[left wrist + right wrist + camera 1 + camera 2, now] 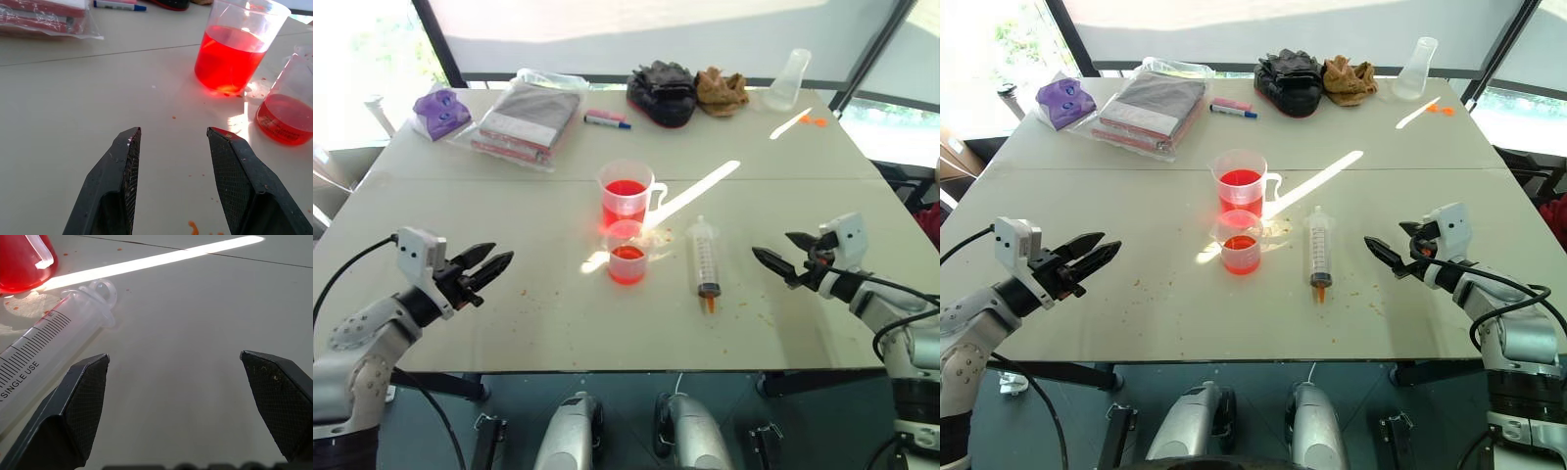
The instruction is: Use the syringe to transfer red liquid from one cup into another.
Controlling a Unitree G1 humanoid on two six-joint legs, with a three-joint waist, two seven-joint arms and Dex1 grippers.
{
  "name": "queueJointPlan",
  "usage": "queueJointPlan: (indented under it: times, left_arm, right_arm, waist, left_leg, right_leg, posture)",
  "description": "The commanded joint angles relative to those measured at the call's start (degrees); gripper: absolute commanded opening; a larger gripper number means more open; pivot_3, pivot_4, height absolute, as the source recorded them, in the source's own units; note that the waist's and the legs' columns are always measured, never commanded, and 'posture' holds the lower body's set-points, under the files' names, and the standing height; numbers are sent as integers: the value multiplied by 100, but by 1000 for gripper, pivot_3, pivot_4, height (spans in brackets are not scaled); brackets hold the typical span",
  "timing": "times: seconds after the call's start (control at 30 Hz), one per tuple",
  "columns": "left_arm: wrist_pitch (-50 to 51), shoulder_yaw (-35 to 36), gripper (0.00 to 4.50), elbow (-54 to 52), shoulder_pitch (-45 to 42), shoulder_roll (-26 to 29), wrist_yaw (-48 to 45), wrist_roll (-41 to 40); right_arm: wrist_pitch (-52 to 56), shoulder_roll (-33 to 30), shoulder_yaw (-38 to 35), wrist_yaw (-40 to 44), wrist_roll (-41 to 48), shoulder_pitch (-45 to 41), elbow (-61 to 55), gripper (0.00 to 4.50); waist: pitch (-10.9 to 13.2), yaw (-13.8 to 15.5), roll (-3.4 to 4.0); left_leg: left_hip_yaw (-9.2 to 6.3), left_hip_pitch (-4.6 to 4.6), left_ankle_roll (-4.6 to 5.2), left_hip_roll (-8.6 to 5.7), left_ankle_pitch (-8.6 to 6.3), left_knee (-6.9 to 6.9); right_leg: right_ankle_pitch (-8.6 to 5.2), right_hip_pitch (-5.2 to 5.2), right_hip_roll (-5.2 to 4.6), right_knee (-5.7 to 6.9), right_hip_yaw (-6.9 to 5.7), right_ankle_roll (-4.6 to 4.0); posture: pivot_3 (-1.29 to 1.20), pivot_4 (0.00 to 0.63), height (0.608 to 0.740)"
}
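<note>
Left eye view: the left gripper (487, 265) is held low over the worktop (509, 313), pointing forward and toward the right, its fingers spread wide with nothing between them. The right gripper (781, 253) mirrors it on the other side, pointing forward and toward the left, tilted slightly down, fingers wide apart and empty. Between the two grippers, the syringe (706, 260) lies flat on the worktop, nearer the right gripper, its stained tip toward the robot. The small cup (626, 253) holding red liquid (626, 264) stands between the syringe and the left gripper, with the taller handled beaker (626, 196) just behind it, also partly filled
</note>
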Motion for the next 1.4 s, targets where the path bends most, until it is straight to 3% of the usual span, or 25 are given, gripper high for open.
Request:
queueJointPlan:
  times: [0.03, 0.33, 0.47, 0.57, 0.67, 0.77, 0.87, 1.0, 1.13, 1.27, 1.4]
  left_arm:
    - [-101, 126, 2252, -60, -148, 42, 36, -43]
    - [-196, 87, 2252, 277, -472, 333, -204, 144]
    - [219, 53, 2252, 404, -1111, 963, -818, -258]
    - [643, -115, 2252, 633, -1651, 1677, -1637, -563]
    - [1337, -164, 2252, 998, -2392, 1988, -2185, -1262]
    - [1435, -513, 2252, 1125, -2821, 2218, -2683, -1224]
    - [1272, -872, 2252, 1091, -3177, 2228, -2891, -1026]
    - [1251, -866, 2252, 862, -3213, 2014, -2731, -1080]
    - [1364, -675, 2252, 342, -2820, 1710, -2317, -1270]
    - [1423, -374, 2252, -243, -2194, 1439, -1746, -1397]
    - [1477, -153, 2252, -695, -1807, 1209, -1259, -1584]
  right_arm:
    - [213, -10, -132, -83, 139, -136, -162, 4462]
    - [607, -96, -67, -135, 172, -332, -174, 4462]
    - [1566, -419, 62, -61, 371, -985, -234, 4462]
    - [2809, -1020, 290, 639, 1087, -1800, -475, 4462]
    - [3696, -1567, 1037, 1194, 1308, -2516, -683, 4462]
    - [4378, -1773, 1793, 1462, 1314, -3140, -599, 4462]
    - [5683, -1297, 2391, 1342, 1323, -4242, 318, 4462]
    - [6292, -693, 2658, 1011, 956, -5185, 1844, 4462]
    - [6193, -177, 3067, 835, 469, -5950, 3425, 4462]
    - [5753, 183, 3942, 1063, -81, -6277, 4257, 4462]
    - [5263, 600, 4365, 1342, -560, -6474, 5077, 4462]
  waist:
    - [0, -3, 0]
    - [0, -4, 0]
    - [2, -7, 0]
    - [7, -10, 8]
    - [11, -9, 13]
    - [12, -10, 7]
    - [18, -30, 5]
    - [19, -46, 3]
    - [20, -45, 1]
    - [20, -61, 1]
    - [19, -107, -2]
  left_leg:
    - [0, -1, 0, 0, 0, 0]
    - [1, -4, 12, 0, 7, -1]
    - [1, -14, 9, 1, 6, 1]
    - [8, -66, 16, -1, 12, 8]
    - [14, -70, 18, 0, 13, -2]
    - [12, -69, 18, 7, 13, -5]
    - [24, -69, 17, 5, 12, -2]
    - [25, -70, 17, 6, 13, 3]
    - [30, -74, 17, 5, 14, 2]
    - [33, -73, 18, 5, 15, 3]
    - [32, -70, 18, 5, 15, 6]
  right_leg:
    - [0, 0, 0, 0, 0, 1]
    - [-1, -5, 3, 0, -1, 2]
    - [1, -16, 2, 0, -1, -1]
    - [18, -78, 5, 10, 0, -26]
    - [16, -88, 15, 17, 0, -21]
    - [14, -85, 27, 13, -2, -15]
    - [15, -87, 23, 12, 1, -17]
    - [18, -88, 24, 19, 5, -20]
    - [31, -90, 25, 20, 5, 2]
    - [32, -89, 24, 23, 9, 6]
    - [33, -88, 25, 27, 9, 7]
  posture:
    - [0, 150, 740]
    - [0, 150, 740]
    - [0, 150, 740]
    - [0, 150, 740]
    - [0, 150, 740]
    - [0, 150, 740]
    - [0, 150, 740]
    - [0, 150, 740]
    - [0, 150, 740]
    - [0, 150, 740]
    - [0, 150, 740]
